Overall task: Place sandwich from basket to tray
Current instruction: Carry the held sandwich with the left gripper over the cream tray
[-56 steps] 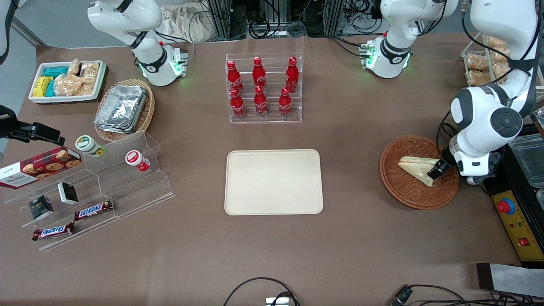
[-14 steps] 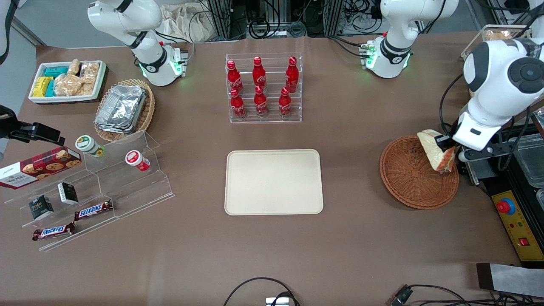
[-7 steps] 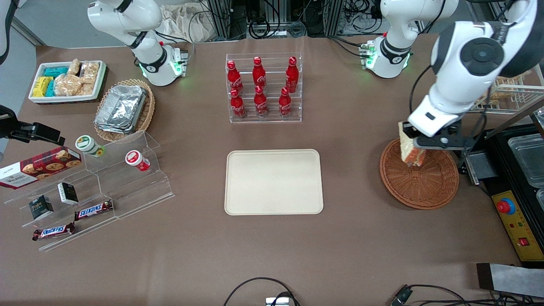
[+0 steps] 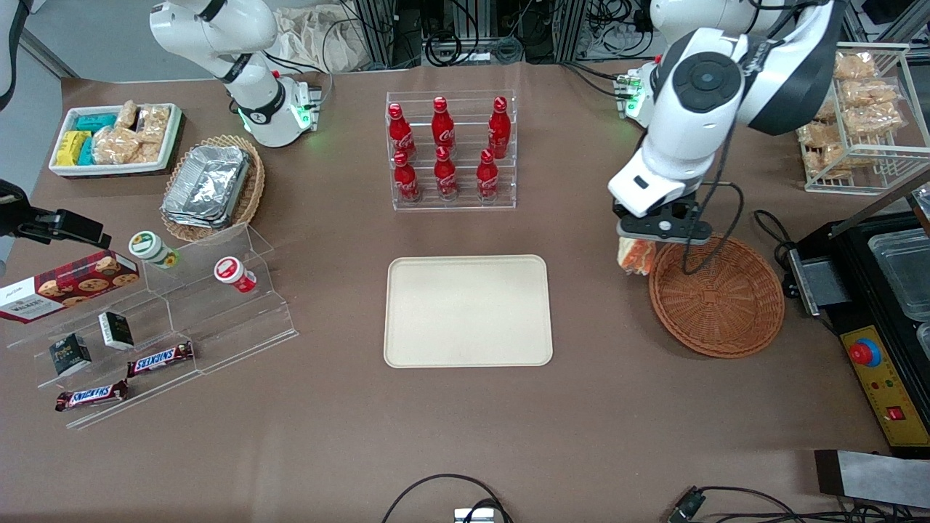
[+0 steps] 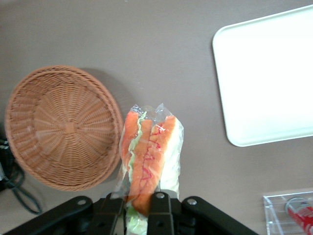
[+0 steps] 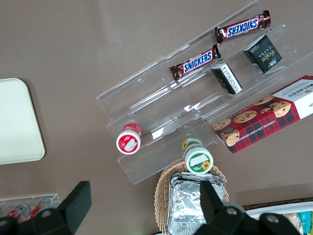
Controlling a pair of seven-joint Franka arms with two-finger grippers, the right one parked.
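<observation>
While over brown tabletop (image 4: 596, 407), gripper (image 4: 633, 250) clamping sandwich (image 5: 149, 159)

SNICKERS read on two chocolate bars (image 6: 242, 26); Walkers on tartan cookie box (image 4: 67, 284); Coca-Cola script on red bottles (image 4: 445, 149).

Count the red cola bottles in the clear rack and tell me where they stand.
6. Three stand on the rack's nearer row, three on the raised row above it. None seem hidden. The gripper holds the sandwich beside the basket.

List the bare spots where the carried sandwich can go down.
The tray is wholly bare. Bare tabletop lies between it and the basket, where the gripper holds the sandwich. Crowded: the acrylic steps with snacks.
</observation>
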